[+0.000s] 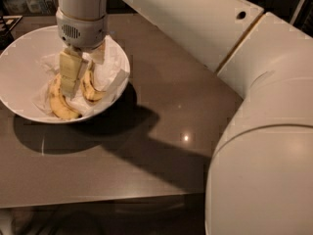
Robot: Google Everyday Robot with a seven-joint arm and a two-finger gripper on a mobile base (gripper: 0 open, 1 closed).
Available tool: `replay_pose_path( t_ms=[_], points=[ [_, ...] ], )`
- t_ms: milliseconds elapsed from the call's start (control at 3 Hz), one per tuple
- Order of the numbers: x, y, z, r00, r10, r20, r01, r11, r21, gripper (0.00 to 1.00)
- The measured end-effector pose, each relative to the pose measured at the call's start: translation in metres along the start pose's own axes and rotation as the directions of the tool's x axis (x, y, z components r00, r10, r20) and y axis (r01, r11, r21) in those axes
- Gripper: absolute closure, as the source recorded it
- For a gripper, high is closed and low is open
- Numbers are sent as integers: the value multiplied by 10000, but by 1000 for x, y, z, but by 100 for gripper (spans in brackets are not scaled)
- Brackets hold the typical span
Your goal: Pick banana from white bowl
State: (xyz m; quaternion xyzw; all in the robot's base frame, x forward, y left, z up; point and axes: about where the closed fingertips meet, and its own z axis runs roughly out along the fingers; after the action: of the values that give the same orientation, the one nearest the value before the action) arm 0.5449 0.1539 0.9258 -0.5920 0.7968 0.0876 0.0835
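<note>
The white bowl stands at the table's left rear, lined with crumpled white paper. Two bananas lie in it: one at the front left, and one just right of it. My gripper reaches down into the bowl from above. Its fingers are apart, with the left one between the two bananas and the right one above the right banana. Neither banana is lifted.
The brown table runs right and forward of the bowl, its front edge near the bottom. My white arm fills the right side and top of the view. Dark clutter sits beyond the far left corner.
</note>
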Motion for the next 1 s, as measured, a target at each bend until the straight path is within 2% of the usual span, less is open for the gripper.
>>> replay_pose_path(
  t_ms=[667,1000],
  points=[
    [-11,-5,27,9993,115,-356,-136,9982,-588,30],
    [-7,-9,43,9977,425,-523,-476,9938,-1000,37]
  ],
)
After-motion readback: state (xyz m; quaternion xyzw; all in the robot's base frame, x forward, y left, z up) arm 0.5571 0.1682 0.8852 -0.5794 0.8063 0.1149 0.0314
